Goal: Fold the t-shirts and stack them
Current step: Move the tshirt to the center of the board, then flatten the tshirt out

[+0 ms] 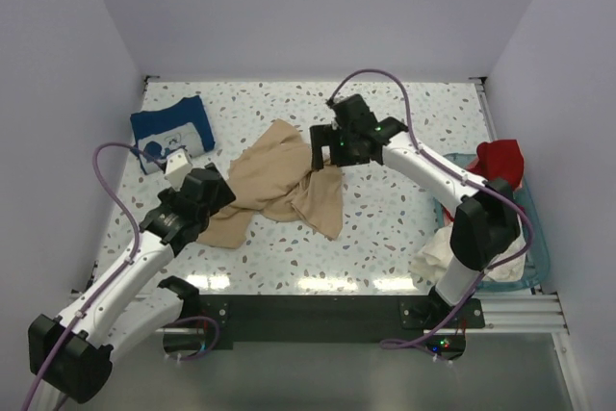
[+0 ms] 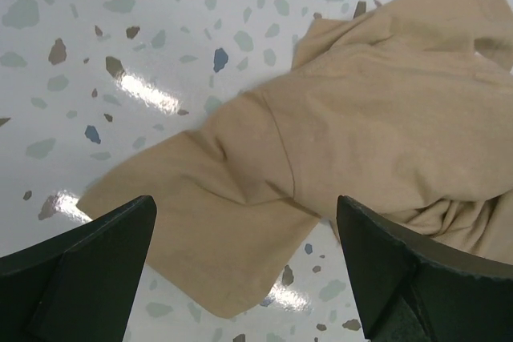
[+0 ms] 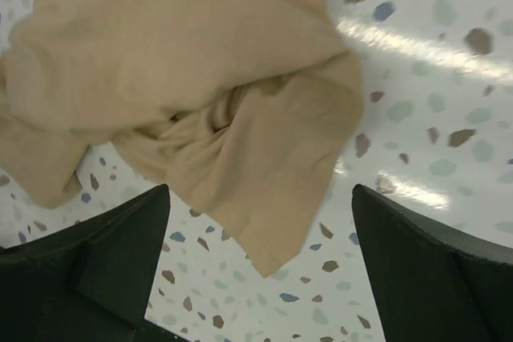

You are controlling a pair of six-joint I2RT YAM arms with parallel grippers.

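Currently the step in hand looks like spreading the tan shirt (image 1: pixel 289 180) flat before folding. I judge the task early, with one shirt done.

Far left is the navy shirt (image 1: pixel 171 132) with its white print, folded into a neat rectangle at the back-left of the worktop (image 1: pixel 404 228).

The left end effector (image 1: pixel 219 197) hovers over the tan shirt's near-left edge, fingers wide apart and holding nothing. Its wrist view shows a flat cloth flap between the dark fingers.

The tan shirt lies mid-worktop, crumpled and twisted into a bunch at the middle. It is thin, soft, matte cloth with many creases.

The right end effector (image 1: pixel 325 149) is over the shirt's far-right part. Its fingers are apart too, with nothing clamped.

At the right edge is the teal basket (image 1: pixel 534 238), hard see-through plastic. The red shirt (image 1: pixel 499 159) is heaped at its far end and the cream-white shirt (image 1: pixel 438 252) droops over its near rim, both unfolded.

The worktop is glossy white with speckles and glare spots, so cloth will probably slide on it.

Next move, my guess: each end effector drops, pinches an edge or corner, and the two pull apart. Each needs to catch a single layer near the bunch, or the twist stays in.
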